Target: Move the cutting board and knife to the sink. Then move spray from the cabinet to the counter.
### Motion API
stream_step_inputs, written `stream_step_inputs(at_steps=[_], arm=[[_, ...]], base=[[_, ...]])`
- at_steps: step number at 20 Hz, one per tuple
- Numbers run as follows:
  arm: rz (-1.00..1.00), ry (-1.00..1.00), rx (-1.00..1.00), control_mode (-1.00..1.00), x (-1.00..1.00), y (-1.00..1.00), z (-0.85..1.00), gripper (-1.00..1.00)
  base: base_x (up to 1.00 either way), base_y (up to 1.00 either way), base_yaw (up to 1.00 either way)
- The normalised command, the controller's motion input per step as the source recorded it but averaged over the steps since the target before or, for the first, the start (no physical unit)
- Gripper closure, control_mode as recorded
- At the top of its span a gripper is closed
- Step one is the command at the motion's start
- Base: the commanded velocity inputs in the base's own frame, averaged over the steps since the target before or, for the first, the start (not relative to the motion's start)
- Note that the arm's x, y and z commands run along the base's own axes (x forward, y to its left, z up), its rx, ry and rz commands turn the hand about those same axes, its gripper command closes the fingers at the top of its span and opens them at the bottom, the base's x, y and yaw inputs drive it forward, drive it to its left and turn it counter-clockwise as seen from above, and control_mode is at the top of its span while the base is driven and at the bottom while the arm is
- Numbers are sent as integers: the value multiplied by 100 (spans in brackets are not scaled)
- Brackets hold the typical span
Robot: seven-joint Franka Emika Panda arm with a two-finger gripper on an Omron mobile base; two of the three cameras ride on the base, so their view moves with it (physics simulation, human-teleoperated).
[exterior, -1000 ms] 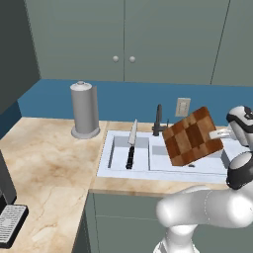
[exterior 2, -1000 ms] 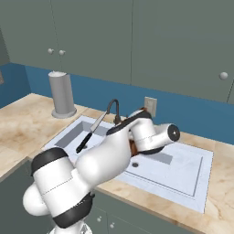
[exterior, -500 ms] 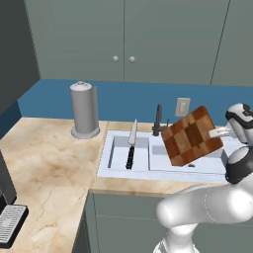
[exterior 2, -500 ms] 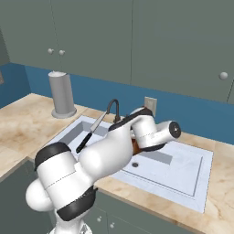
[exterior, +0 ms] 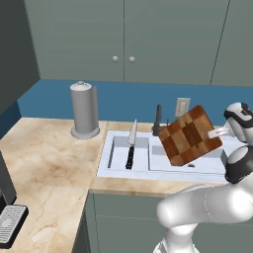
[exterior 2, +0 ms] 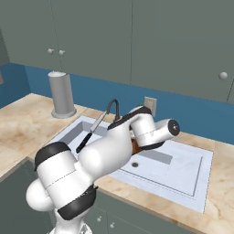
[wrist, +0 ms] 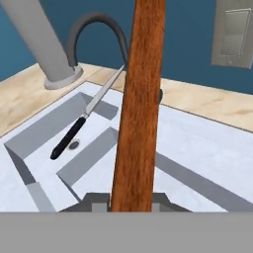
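My gripper (exterior: 216, 133) is shut on the right edge of the cutting board (exterior: 190, 136), a checkerboard of light and dark brown squares. I hold it tilted in the air over the right part of the sink (exterior: 105, 168). In the hand view the cutting board (wrist: 138, 113) stands edge-on, rising from between my fingertips (wrist: 131, 202). The knife (exterior: 131, 147) lies in the sink's left basin with its black handle toward the front; it also shows as the knife (wrist: 84, 123) and the knife (exterior 2: 90, 133). The spray is out of view; the upper cabinet doors (exterior: 123, 39) are closed.
A dark faucet (exterior: 158, 118) stands at the sink's back rim. A grey paper-towel cylinder (exterior: 85, 109) stands on the counter (exterior: 44, 153) left of the sink. A wall outlet (exterior: 182, 106) is behind the sink. A dark machine with a drip tray (exterior: 10, 225) sits at the near left.
The arm's elbow has shifted slightly. The cutting board stays held in about the same place over the sink, and the knife has not moved.
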Motion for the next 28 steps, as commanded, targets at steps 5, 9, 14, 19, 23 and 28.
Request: stream_step_inputs(at_steps=[5, 9, 14, 19, 23, 28], arm=[[10, -12, -5, -100, -1, 2, 0, 100], [11, -8, -4, -100, 0, 3, 0, 100], [9, -1, -4, -100, 0, 11, 0, 100], [6, 0, -2, -100, 6, 14, -1, 100], [4, 0, -3, -100, 21, 21, -14, 100], [3, 0, -4, -100, 15, 18, -15, 100]], base=[[0, 0, 0], [0, 0, 0], [0, 0, 0], [0, 0, 0], [0, 0, 0], [0, 0, 0]])
